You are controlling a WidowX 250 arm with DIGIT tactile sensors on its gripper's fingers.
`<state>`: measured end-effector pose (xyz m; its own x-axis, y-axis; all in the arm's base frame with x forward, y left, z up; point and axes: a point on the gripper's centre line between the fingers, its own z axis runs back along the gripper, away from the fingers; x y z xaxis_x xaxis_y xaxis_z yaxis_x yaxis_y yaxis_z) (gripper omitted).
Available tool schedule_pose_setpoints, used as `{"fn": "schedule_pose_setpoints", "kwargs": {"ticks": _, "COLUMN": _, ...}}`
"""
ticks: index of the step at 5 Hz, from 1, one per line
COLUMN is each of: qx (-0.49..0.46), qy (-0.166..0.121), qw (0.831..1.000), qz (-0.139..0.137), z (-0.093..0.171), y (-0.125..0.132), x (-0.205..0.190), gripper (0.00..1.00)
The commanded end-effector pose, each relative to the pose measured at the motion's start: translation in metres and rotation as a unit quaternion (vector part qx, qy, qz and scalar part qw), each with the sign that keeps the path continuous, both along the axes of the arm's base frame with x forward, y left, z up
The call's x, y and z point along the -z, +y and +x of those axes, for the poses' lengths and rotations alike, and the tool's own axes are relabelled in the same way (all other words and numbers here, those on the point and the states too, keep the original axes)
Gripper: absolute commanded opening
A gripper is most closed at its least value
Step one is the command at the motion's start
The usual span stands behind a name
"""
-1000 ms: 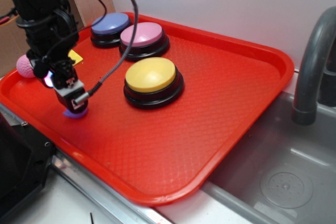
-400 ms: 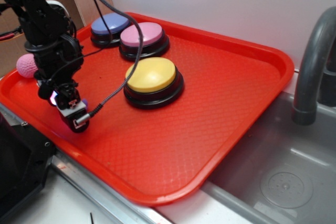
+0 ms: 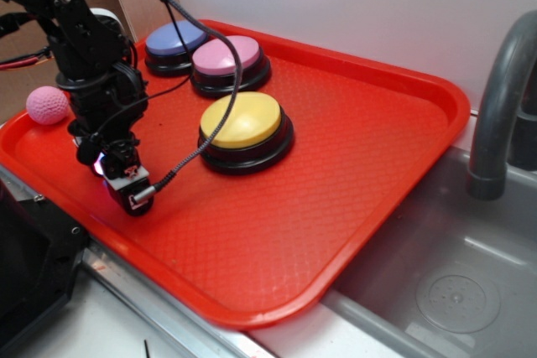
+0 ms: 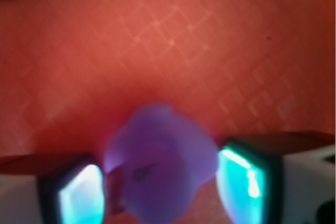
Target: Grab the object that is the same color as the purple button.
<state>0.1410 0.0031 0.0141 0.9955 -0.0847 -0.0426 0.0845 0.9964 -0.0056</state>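
Exterior view evenly lit, sharp, soft glare on yellow button (image 3: 241,117) dome. Wrist view badly out of focus; purple duck (image 4: 160,163) blurred, teal glow on fingers (image 4: 242,179).

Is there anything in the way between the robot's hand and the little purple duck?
No, nothing visible. In the wrist view the purple duck sits right between the hand's two glowing fingers, with only the bare red tray behind it. The picture is too blurry to tell whether the fingers are touching it.
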Motion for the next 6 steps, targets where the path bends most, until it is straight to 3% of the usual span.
{"fn": "schedule_pose_setpoints", "kwargs": {"ticks": 1, "qx": 0.005, "qy": -0.021, "qw": 1.000, "qz": 0.004, "z": 0.005, "y": -0.002, "x": -0.036, "gripper": 0.00}}
{"fn": "schedule_pose_setpoints", "kwargs": {"ticks": 2, "qx": 0.006, "qy": -0.050, "qw": 0.999, "qz": 0.000, "z": 0.014, "y": -0.018, "x": -0.086, "gripper": 0.00}}
{"fn": "schedule_pose_setpoints", "kwargs": {"ticks": 3, "qx": 0.011, "qy": -0.043, "qw": 0.999, "qz": -0.016, "z": 0.017, "y": -0.028, "x": -0.137, "gripper": 0.00}}
{"fn": "schedule_pose_setpoints", "kwargs": {"ticks": 4, "qx": -0.012, "qy": -0.077, "qw": 0.996, "qz": -0.032, "z": 0.009, "y": -0.030, "x": -0.187, "gripper": 0.00}}
{"fn": "schedule_pose_setpoints", "kwargs": {"ticks": 5, "qx": -0.037, "qy": -0.101, "qw": 0.994, "qz": -0.035, "z": -0.004, "y": -0.026, "x": -0.221, "gripper": 0.00}}
{"fn": "schedule_pose_setpoints", "kwargs": {"ticks": 6, "qx": -0.049, "qy": -0.096, "qw": 0.994, "qz": -0.027, "z": -0.004, "y": -0.021, "x": -0.214, "gripper": 0.00}}
